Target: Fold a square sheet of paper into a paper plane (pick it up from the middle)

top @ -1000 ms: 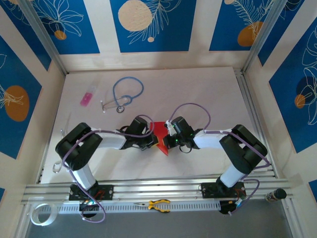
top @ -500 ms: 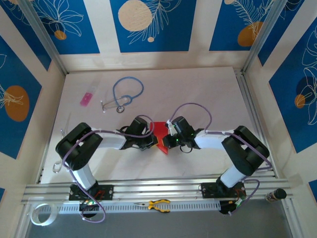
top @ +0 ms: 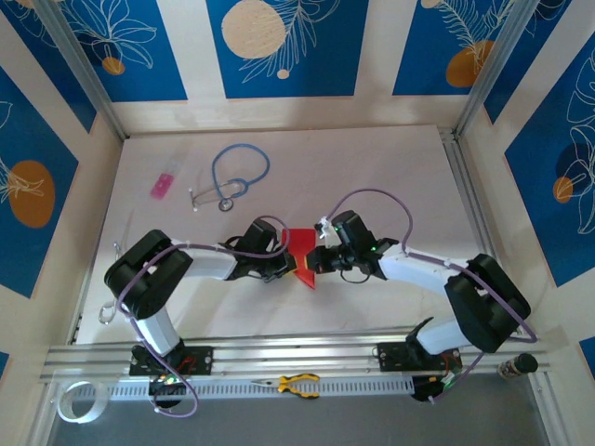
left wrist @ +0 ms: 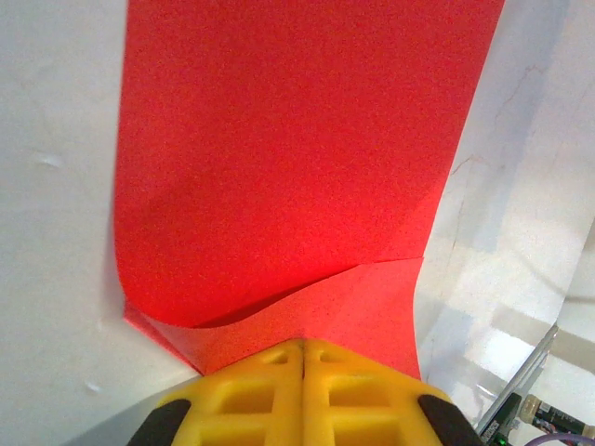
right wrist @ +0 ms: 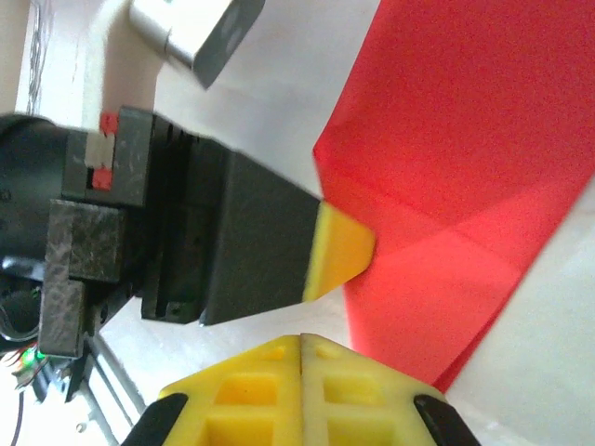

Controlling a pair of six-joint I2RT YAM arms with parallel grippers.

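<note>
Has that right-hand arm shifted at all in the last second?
Yes. The right arm's elbow has swung outward, toward the metal rail on the right, and nearer the camera; the red paper has stayed put.

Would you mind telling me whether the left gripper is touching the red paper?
Touching: the left wrist view shows the left gripper shut on the red paper.

Robotics lab test cell, left arm point(top: 163, 279) and right arm point(top: 465, 293) bolted to an aluminium rail point(top: 297, 354) at a white table point(top: 390, 177); framed enclosure, blue leaf-patterned wall panels point(top: 279, 79); pliers point(top: 297, 383) and tape roll point(top: 74, 401) on the front ledge
</note>
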